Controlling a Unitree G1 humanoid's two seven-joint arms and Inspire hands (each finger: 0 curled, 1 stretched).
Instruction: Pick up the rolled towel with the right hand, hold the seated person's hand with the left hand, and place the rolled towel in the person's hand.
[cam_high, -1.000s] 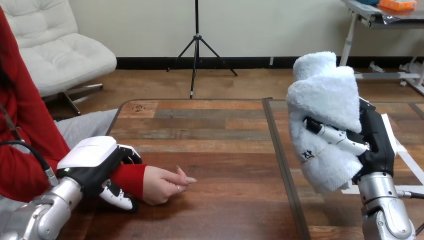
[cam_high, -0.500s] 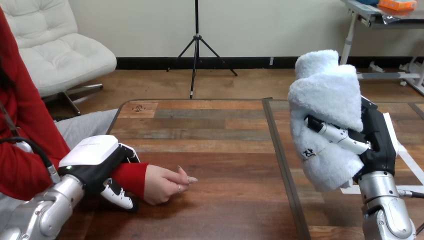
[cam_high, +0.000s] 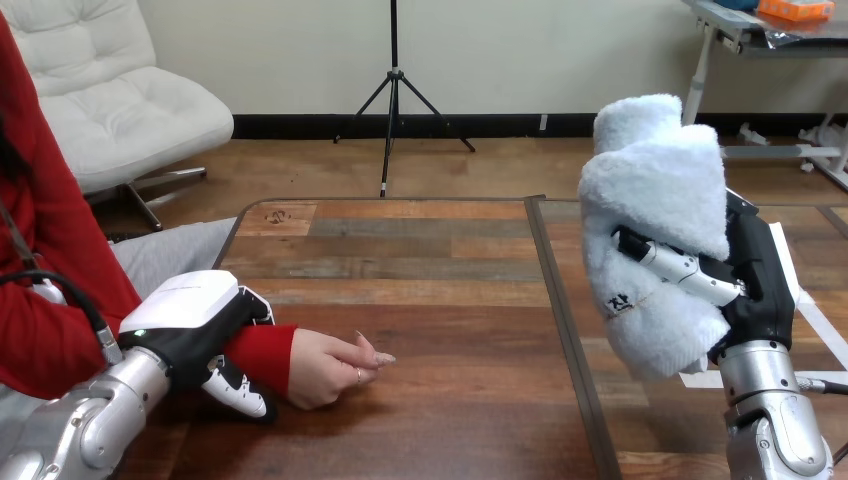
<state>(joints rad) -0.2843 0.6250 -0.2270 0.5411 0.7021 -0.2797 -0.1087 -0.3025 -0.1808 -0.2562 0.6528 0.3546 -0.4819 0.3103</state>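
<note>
Little has moved since the earlier frames: the rolled towel (cam_high: 655, 200) and the right robot hand (cam_high: 748, 285) carrying it have drifted slightly up and toward the right of the frame, while the left robot hand (cam_high: 190, 322) has barely shifted where it sits.

One of the three parts of the task looks done, and another is under way. The right robot hand is clenched round the rolled towel, one finger lying across its front, and holds it upright, clear of the counter (cam_high: 440, 262), at the right side of the frame. The left robot hand, at lower left, is still closing its fingers and thumb round the person's wrist over the red sleeve (cam_high: 258, 355), to grip the wrist rather than the palm. The person's hand (cam_high: 325, 368) rests on the counter just right of the robot hand, fingers loosely curled and pointing toward the middle of the frame.

What is left after the grip is the delivery: the towel is well apart from the person's hand and has to cross the counter toward the lower left.

Nothing lies on the bare wood between them. A dark seam (cam_high: 560, 320) runs down the counter, and white tape marks (cam_high: 800, 300) show behind the right arm; neither blocks the way. The one likely hindrance is the person's curled fingers, which I judge would have to open before the towel can settle there.
</note>
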